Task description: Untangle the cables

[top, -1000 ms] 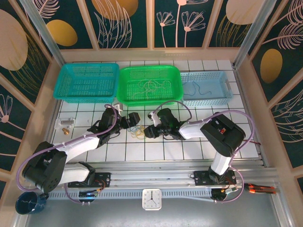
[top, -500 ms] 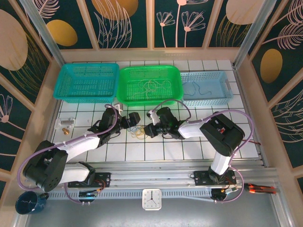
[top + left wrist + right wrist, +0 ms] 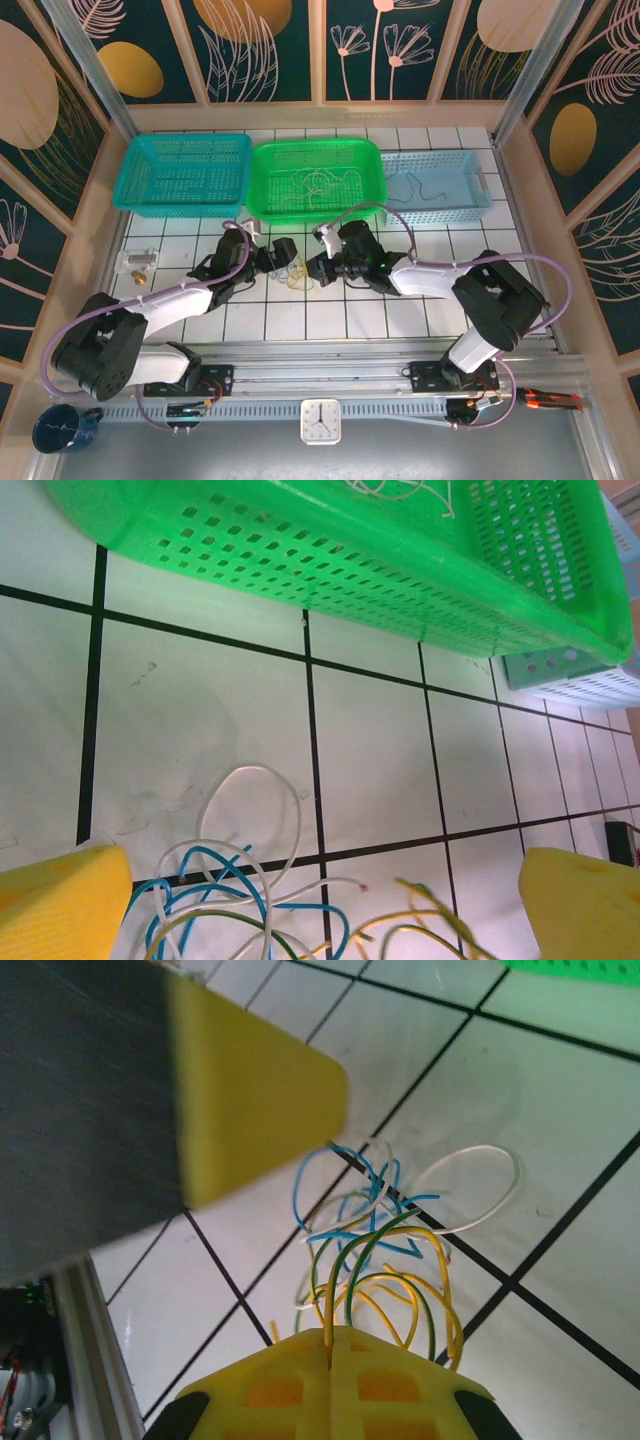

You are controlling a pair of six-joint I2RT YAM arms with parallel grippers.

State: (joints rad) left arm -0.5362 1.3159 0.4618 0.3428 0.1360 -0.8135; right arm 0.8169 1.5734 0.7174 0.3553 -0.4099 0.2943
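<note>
Two hands meet at a single loose tangle of cables (image 3: 375, 1245) lying on the tiled worktop (image 3: 370, 750). The right hand (image 3: 330, 1355) has its fingers pressed together, pinching yellow and green strands at the near edge of the bunch. From that pinch the loops fan straight ahead of its fingertips, yellow and green nearest, blue and white beyond. The left hand (image 3: 322, 902) is spread wide and holds nothing. The tangle sits between its two fingertips and just ahead of them, so one yellow pad stands on each side of the bunch. The bunch is roughly round, with no clear long axis; one white loop reaches farthest away from the right hand. Both hands are at the tangle, but the right is the one in contact, so any separating pull would probably run from its pinch away from the left hand. Counts: two hands; one tangle of four colours (white, blue, yellow, green), whose number of strands cannot be told; three baskets beyond the hands. The green basket (image 3: 330, 570) holds several pale wires (image 3: 318, 185), the light-blue basket (image 3: 440, 213) one dark wire (image 3: 420, 190), and the teal basket (image 3: 180, 207) lies beyond the left hand.
</note>
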